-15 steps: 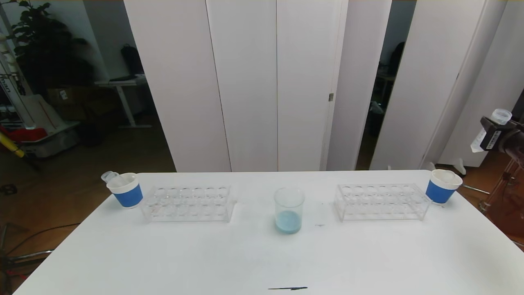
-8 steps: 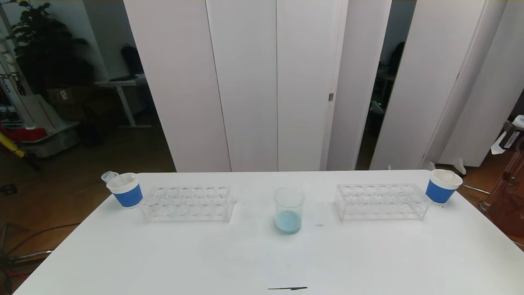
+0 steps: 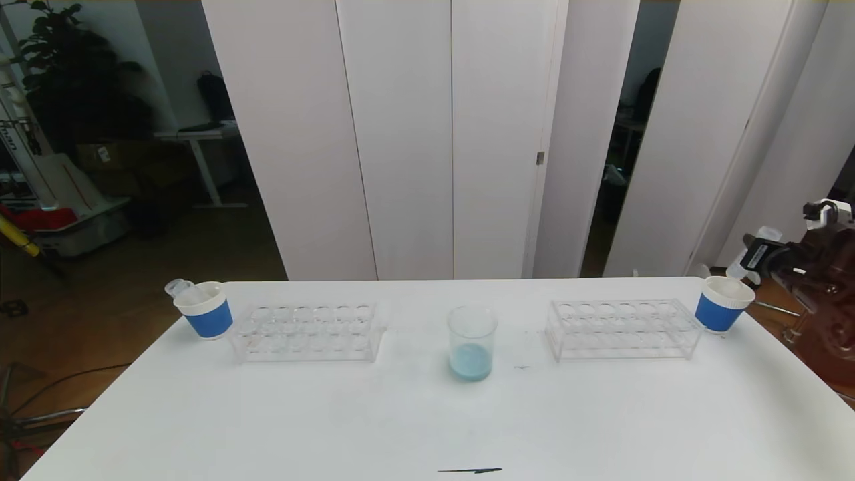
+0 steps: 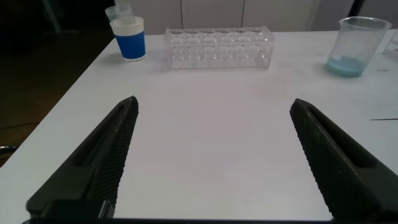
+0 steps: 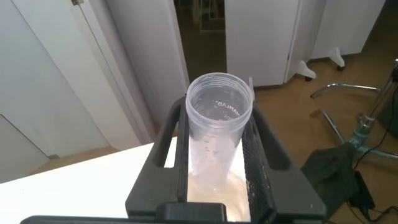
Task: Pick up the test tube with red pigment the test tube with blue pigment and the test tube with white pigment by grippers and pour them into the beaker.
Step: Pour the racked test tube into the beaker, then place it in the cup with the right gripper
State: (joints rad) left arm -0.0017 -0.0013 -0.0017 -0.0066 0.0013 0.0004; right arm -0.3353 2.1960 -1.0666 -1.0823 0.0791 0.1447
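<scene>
Two clear plastic test tube racks sit on the white desk (image 3: 427,414), the left rack (image 3: 306,332) and the right rack (image 3: 622,328) on either side of the clear cylindrical beaker with a flared rim (image 3: 471,342), which stands upright near the middle with a shallow pool of pale blue liquid at its bottom. Every hole in both racks looks empty. At the far left corner stands a blue-banded white paper cup (image 3: 205,310) with a clear tube (image 3: 179,288) leaning out over its rim. A second blue-banded white paper cup (image 3: 721,302) stands at the far right corner, just beside the right rack. The right gripper (image 3: 758,254) hangs just above and beyond that right cup, at the desk's right edge, its black fingers (image 5: 260,155) clenched on a wide clear test tube (image 5: 217,134); seen from its wrist, the tube's open mouth faces the camera and only a pale whitish film clings inside, with the cup's white rim beneath it. The left gripper (image 4: 214,162) hovers low over the near left part of the desk, well apart from the left rack and cup, its dark ribbed fingers (image 4: 106,155) spread wide and holding nothing.
</scene>
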